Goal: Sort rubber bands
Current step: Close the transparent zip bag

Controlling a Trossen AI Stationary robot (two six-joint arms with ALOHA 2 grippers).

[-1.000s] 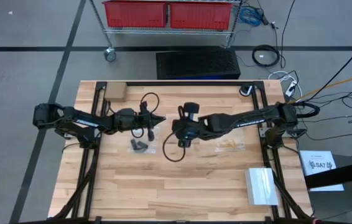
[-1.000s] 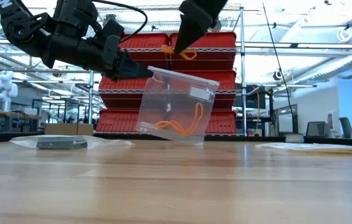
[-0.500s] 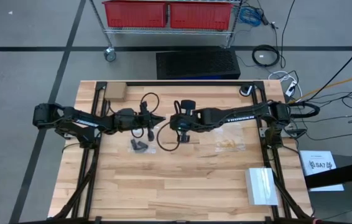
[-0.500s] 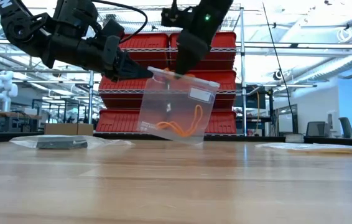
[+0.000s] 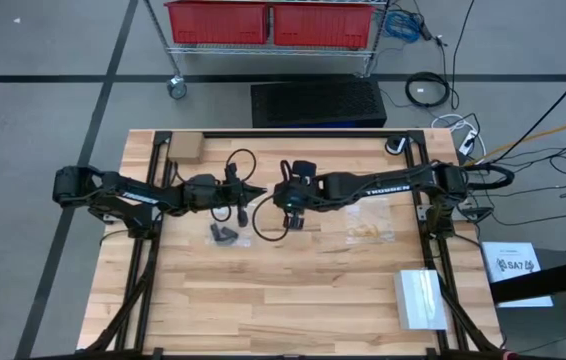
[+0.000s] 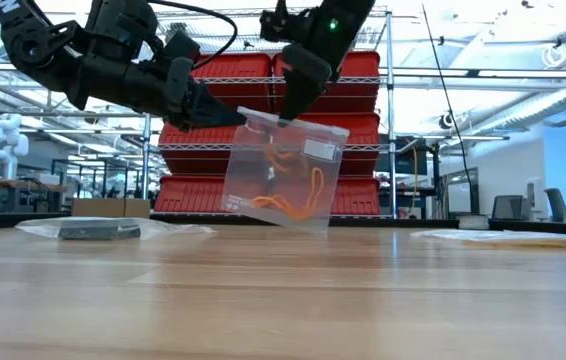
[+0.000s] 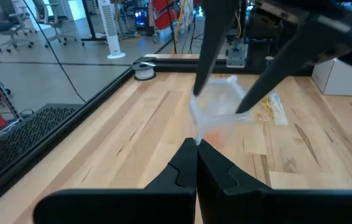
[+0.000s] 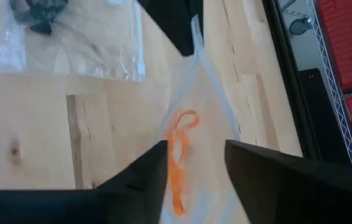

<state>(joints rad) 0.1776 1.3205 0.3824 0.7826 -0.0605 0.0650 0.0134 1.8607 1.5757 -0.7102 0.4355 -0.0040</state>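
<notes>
A clear plastic bag hangs over the middle of the table with orange rubber bands inside it. My left gripper is shut on the bag's upper corner. My right gripper stands open just above the bag's mouth, and its two fingers flank the bag's upper edge. An orange band shows inside the bag below them. Another clear bag holds black bands and lies flat on the table. A third bag holds yellow-tan bands and also lies flat. My left gripper pinches the clear bag's top edge at its left corner between its two shut fingers. The fingers come nearly level from the table's left side. The bag hangs below and beyond them, tilted, with its mouth up.
A white box stands near the table's right front corner. A small cardboard box sits at the far left. Bare wood lies along the near half of the table. Red bins on a wire rack stand beyond the far edge.
My right gripper has moved down and toward the table's left, to the bag's mouth, carrying an orange rubber band. There it has opened and let go. The band now lies inside the bag above the others. The bag and my left gripper have stayed where they were.
</notes>
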